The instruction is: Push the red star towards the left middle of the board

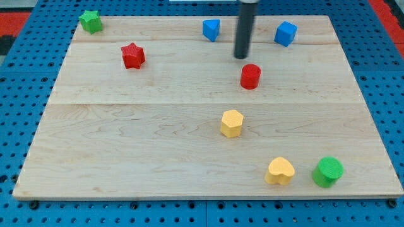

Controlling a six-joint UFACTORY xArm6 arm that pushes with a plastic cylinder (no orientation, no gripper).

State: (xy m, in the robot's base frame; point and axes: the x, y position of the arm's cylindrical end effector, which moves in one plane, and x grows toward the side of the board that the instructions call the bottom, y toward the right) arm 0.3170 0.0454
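Observation:
The red star [133, 55] lies on the wooden board [126, 145] in its upper left part. My tip [242, 57] is at the end of the dark rod in the upper middle, far to the right of the red star. The tip stands just above and slightly left of the red cylinder [250, 76], apart from it.
A green star [91, 21] sits at the top left corner. A blue triangular prism and a blue cube lie along the top edge. A yellow hexagon [231, 123] is mid-board. A yellow heart [279, 171] and a green cylinder [327, 172] are at the bottom right.

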